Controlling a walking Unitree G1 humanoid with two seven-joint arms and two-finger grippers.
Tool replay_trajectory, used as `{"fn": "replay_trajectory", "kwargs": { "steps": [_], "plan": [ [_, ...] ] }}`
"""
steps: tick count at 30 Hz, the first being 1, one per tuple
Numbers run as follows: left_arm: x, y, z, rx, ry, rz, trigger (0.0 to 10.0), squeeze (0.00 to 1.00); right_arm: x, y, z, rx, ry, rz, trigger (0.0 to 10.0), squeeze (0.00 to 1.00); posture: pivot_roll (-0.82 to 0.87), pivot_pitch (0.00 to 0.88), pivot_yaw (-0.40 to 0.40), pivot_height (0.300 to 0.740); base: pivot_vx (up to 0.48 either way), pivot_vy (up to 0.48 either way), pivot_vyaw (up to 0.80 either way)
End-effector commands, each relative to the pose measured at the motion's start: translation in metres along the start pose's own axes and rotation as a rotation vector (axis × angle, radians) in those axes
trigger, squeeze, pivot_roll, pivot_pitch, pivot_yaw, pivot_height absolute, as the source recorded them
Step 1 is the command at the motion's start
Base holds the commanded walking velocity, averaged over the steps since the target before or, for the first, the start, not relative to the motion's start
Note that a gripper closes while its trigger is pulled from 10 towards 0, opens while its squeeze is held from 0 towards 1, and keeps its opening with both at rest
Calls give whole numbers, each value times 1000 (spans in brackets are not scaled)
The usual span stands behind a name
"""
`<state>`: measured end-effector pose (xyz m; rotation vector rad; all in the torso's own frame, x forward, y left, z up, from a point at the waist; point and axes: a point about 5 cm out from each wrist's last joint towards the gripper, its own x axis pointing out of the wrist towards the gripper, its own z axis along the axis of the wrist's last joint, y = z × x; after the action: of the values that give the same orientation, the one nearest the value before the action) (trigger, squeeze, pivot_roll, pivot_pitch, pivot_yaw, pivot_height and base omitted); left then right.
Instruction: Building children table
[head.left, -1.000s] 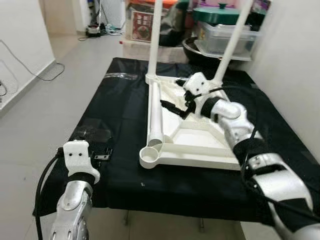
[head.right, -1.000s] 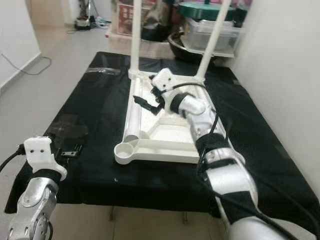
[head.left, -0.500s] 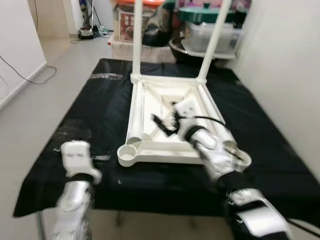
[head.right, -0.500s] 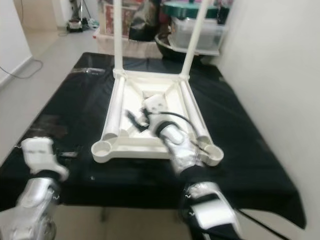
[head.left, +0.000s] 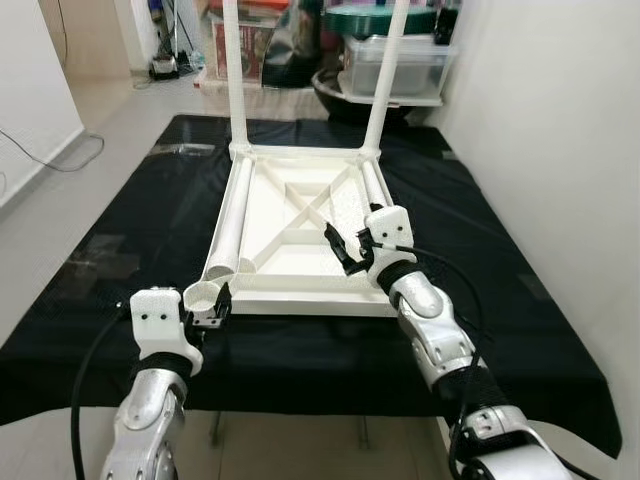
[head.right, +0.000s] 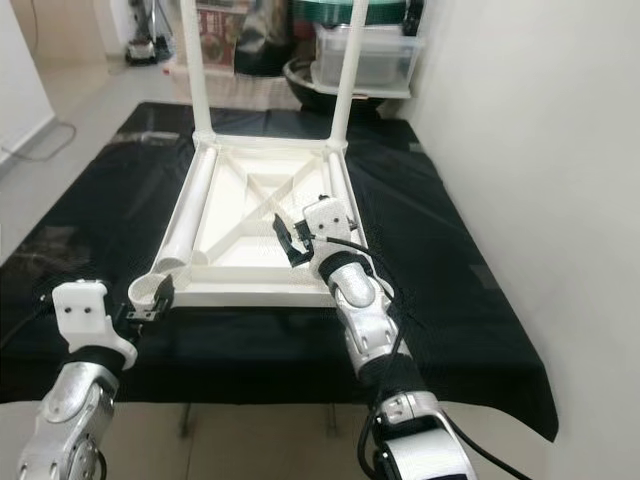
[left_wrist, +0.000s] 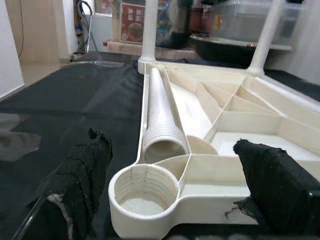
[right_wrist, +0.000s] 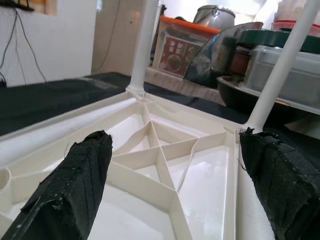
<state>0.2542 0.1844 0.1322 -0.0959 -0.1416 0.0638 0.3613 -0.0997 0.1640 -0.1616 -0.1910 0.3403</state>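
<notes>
A white children's table top (head.left: 300, 300) lies upside down on a black-covered table (head.left: 130, 250). Two white legs (head.left: 232, 70) (head.left: 385, 70) stand upright in its far corners. A loose leg (head.left: 228, 225) lies along its left inner side, its open threaded end (left_wrist: 161, 145) toward me. The near-left corner socket (left_wrist: 144, 187) is empty. My left gripper (left_wrist: 172, 165) is open right in front of that socket. My right gripper (head.left: 345, 250) is open above the near right part of the top, over the ribs (right_wrist: 160, 150). My right arm hides the near-right corner.
Plastic bins, a pot and boxes (head.left: 395, 60) crowd the floor beyond the table's far end. A white wall (head.left: 560, 150) runs close along the right side. Open tiled floor (head.left: 90, 120) lies to the left. The table's near edge (head.left: 300, 385) is just below my arms.
The camera has shifted, bringing the table top nearer the centre. My right gripper has drawn back from the far part to the near right. My left gripper is now at the near-left socket.
</notes>
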Motion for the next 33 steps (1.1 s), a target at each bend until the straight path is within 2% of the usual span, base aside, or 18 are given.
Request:
{"fn": "replay_trajectory", "kwargs": {
  "steps": [1, 4, 12, 20, 21, 24, 29, 31, 33],
  "plan": [
    [0, 0, 1, -14, -14, 0, 10000, 0, 0, 0, -1, 36, 24, -23, 10000, 0, 80, 0, -93, 740, 326, 0, 0],
    [0, 0, 2, -16, -15, 0, 10000, 0, 1, 0, -2, 46, 36, -31, 10000, 0, 81, 0, -93, 740, 326, 0, 0],
    [-1, 2, 3, -25, -24, 4, 10000, 0, -1, 1, -6, 1, 54, -36, 10000, 0, 88, 0, -97, 740, 315, 0, 0],
    [0, 2, 4, -30, -21, 0, 10000, 0, -1, 4, -5, -22, 41, -22, 10000, 0, 84, 0, -92, 740, 0, 0, 0],
    [1, 2, 4, -32, -25, 1, 10000, 0, 0, 6, -6, 12, 54, -20, 10000, 0, 86, 0, -95, 740, 0, 0, -800],
    [1, 2, 4, -34, -29, 3, 10000, 0, 0, 6, -6, 32, 60, -25, 10000, 0, 86, 0, -95, 740, 0, 0, -800],
    [2, 2, 5, -38, -37, 5, 10000, 0, -1, 6, -4, -13, 41, -5, 10000, 0, 86, 0, -100, 740, 0, 0, -320],
    [2, 2, 5, -40, -39, 5, 10000, 0, -3, 5, -5, 10, 45, 23, 10000, 0, 85, 0, -100, 740, 0, 0, -800],
    [1, 2, 5, -41, -40, 5, 10000, 0, -6, 4, -1, -16, 4, 62, 10000, 0, 83, 0, -98, 740, 0, 0, -800]
  ]
}}
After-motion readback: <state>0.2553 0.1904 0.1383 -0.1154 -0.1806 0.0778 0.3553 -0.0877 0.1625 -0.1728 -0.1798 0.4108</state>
